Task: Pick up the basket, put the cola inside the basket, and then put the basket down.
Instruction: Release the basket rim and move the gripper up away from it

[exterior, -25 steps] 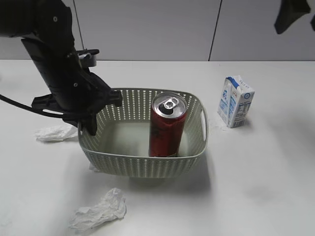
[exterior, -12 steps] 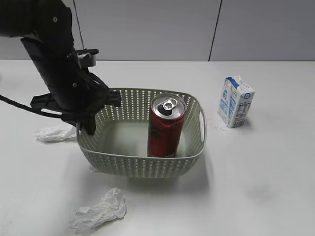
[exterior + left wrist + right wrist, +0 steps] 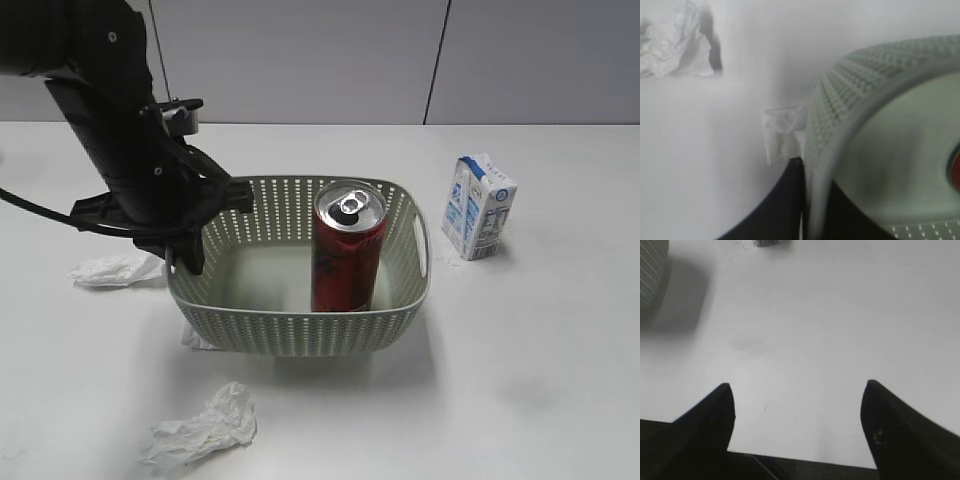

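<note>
The white table [image 3: 540,400] carries the basket [image 3: 300,330], a milk carton [image 3: 479,206] and crumpled tissues [image 3: 200,428].

No legible text on carton [image 3: 478,207].

- I see the basket [image 3: 300,325]: pale sage-green plastic, rectangular with rounded corners, perforated sides and a cut-out handle on its right end. It sits open side up, mid-table; whether it touches the table I can't tell.
- The cola [image 3: 347,250] stands upright inside the basket, right of its centre: a tall, slim, dark-red can, silver top and pull tab facing up.
</note>
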`<move>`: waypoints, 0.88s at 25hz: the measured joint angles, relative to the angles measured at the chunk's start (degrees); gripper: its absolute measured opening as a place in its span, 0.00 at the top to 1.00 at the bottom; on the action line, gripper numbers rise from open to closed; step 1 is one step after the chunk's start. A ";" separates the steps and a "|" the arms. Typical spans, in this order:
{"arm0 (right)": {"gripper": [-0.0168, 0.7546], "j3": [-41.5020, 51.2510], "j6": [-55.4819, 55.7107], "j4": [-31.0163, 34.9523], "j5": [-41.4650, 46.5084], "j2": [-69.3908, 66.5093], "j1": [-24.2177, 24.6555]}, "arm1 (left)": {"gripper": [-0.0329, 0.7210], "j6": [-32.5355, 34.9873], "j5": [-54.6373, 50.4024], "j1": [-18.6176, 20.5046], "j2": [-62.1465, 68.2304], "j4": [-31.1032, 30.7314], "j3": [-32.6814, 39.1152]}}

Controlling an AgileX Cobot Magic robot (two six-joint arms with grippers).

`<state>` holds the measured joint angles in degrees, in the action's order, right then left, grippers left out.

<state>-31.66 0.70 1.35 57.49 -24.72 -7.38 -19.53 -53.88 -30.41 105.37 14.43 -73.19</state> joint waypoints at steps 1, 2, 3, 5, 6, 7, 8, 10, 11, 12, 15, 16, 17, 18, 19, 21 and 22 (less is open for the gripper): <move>0.21 1.33 0.00 0.00 -0.32 3.22 0.00 | 0.95 0.00 0.06 0.00 0.00 0.02 0.00; 0.21 2.51 0.00 0.00 -0.48 6.28 0.00 | 0.95 0.00 0.18 0.00 0.00 0.10 0.00; 0.21 3.32 0.00 0.00 -0.47 8.71 0.00 | 0.95 0.00 0.25 0.00 0.00 0.34 0.00; 0.21 4.95 0.00 0.00 -0.72 14.01 0.00 | 0.95 0.00 0.30 0.11 0.00 1.36 0.00; 0.21 5.73 -0.05 0.00 -0.87 16.00 0.00 | 0.95 0.00 0.47 0.36 0.00 2.16 0.00; 0.21 6.39 -0.05 0.00 -1.13 18.24 0.00 | 0.95 0.00 0.62 0.64 0.00 2.86 0.00; 0.21 6.98 -0.05 0.16 -1.54 20.25 0.00 | 0.95 0.00 1.05 0.98 0.00 3.42 0.00; 0.21 7.61 -0.05 0.90 -2.43 23.41 0.00 | 0.95 0.00 1.93 1.68 0.00 4.06 0.00; 0.21 7.67 -0.05 1.15 -2.66 24.35 0.00 | 0.95 0.00 2.31 2.11 0.00 4.18 0.00; 0.21 7.67 -0.05 1.25 -2.83 24.75 0.00 | 0.95 0.00 2.58 2.58 0.07 4.18 0.00; 0.21 7.69 0.00 1.50 -2.88 24.88 0.00 | 0.95 0.00 2.18 3.99 0.93 4.15 -1.49; 0.21 7.69 0.00 1.50 -2.88 24.88 0.00 | 0.95 0.00 1.49 4.36 1.52 4.03 -2.77; 0.21 7.73 0.00 1.50 -2.88 24.88 0.00 | 0.95 0.00 0.38 4.64 2.46 3.71 -4.54; 0.21 7.73 0.00 1.50 -2.88 24.88 0.00 | 0.95 0.00 -0.79 4.80 3.62 3.27 -6.30; 0.21 7.73 -0.07 1.50 -2.96 24.88 0.00 | 0.95 0.00 -2.35 4.83 4.98 2.66 -8.63; 0.21 7.73 -0.07 1.50 -2.96 24.88 0.00 | 0.95 0.00 -5.31 4.89 7.68 1.63 -12.81; 0.21 7.73 -0.02 1.50 -2.96 24.88 0.00 | 0.95 0.00 -6.19 4.89 9.24 1.38 -14.79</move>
<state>-23.93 0.67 2.86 54.53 0.16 -7.38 -19.53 -60.07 -25.52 114.61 15.80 -87.98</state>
